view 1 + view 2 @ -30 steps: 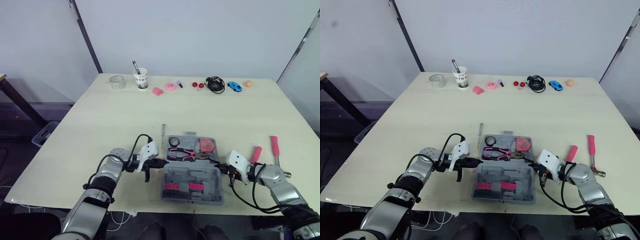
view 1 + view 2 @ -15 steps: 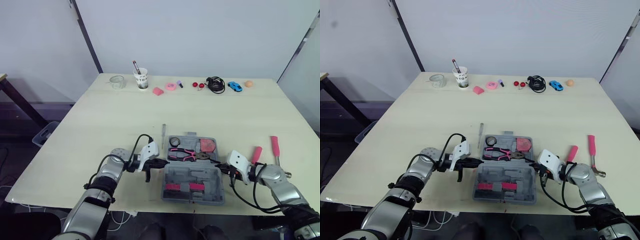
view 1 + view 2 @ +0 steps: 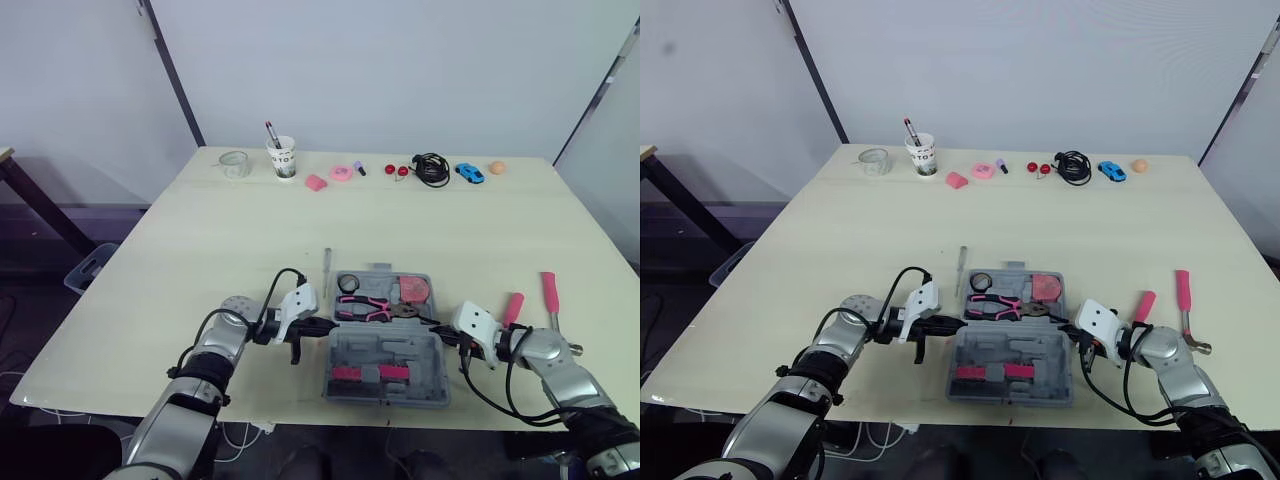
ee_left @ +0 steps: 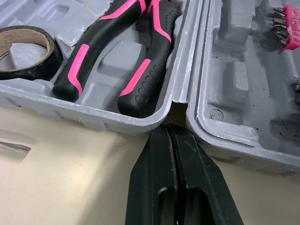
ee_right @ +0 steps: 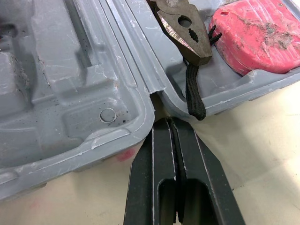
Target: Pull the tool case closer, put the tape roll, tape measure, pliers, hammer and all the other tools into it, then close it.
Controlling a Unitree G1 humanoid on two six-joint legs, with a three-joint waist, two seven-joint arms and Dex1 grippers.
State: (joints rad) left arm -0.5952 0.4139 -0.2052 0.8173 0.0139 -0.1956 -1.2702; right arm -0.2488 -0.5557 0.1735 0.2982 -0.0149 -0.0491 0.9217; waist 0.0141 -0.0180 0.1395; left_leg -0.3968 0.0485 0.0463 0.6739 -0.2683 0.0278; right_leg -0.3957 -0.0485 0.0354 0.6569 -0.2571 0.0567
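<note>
My left gripper (image 4: 171,129) and right gripper (image 5: 168,123), both pressed together, sit at the open tool case's (image 3: 390,348) hinge ends, nine and three o'clock. Pulling-closer step, I judge; next, fetch the hammer (image 3: 548,292) at three o'clock.

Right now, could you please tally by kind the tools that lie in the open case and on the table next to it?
Tape roll: 1
Pliers: 1
Tape measure: 1
Pink bit holders: 2
Pink-handled tools on the table: 2
Thin grey tool on the table: 1
Total: 8
</note>
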